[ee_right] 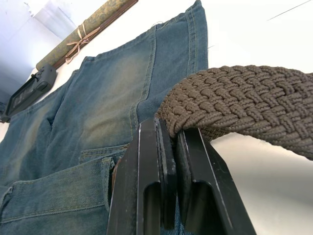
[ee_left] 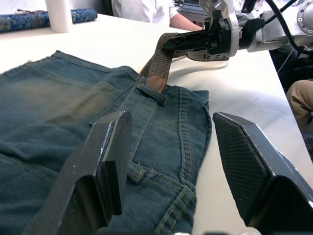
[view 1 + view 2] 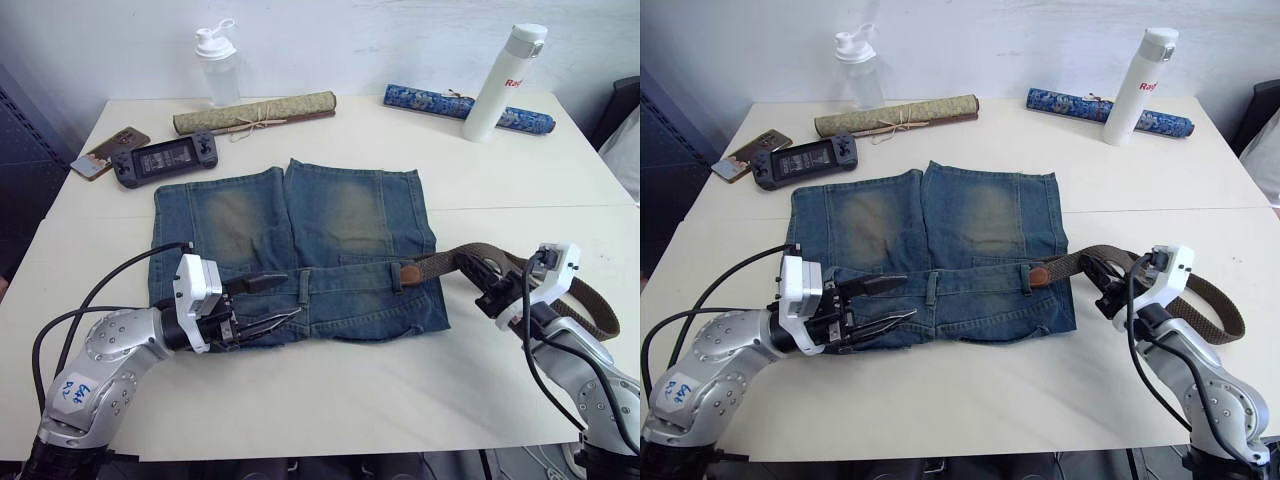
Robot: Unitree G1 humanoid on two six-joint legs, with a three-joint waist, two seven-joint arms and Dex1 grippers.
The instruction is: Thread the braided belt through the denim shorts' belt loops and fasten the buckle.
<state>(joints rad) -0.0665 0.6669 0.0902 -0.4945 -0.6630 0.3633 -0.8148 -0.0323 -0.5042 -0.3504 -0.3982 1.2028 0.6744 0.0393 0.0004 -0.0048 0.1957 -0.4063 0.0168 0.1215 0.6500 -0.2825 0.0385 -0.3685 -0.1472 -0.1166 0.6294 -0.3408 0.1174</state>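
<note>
Head views: shorts point(image 3: 300, 255) lie flat on the white table point(image 3: 330, 390), waistband nearest you, legs pointing away. Belt point(image 3: 440, 263) comes in from your right; its tan leather tip point(image 3: 409, 272) sits at the right-hand belt loop point(image 3: 398, 277), and the rest of the strap loops back on the table beyond your right gripper point(image 3: 487, 283). Left gripper point(image 3: 262, 302) hovers over the left part of the waistband, fingers spread, holding nothing. Buckle not made out.

Left wrist view: the two dark fingers point(image 2: 110, 161) stand wide apart over the denim. Ahead, the tan tip pokes just under the loop point(image 2: 151, 93), with the right gripper pinching the strap behind it. Judgement: you are at the first loop; most of the threading remains.

Right wrist view: fingers point(image 1: 149, 171) clamped tight on the woven strap point(image 1: 244, 105). Advice: feed the strap along the waistband line, low and flat, so the tip does not buckle; bring your left gripper to the far side of the loop, pin the denim, then draw the tip through
</note>
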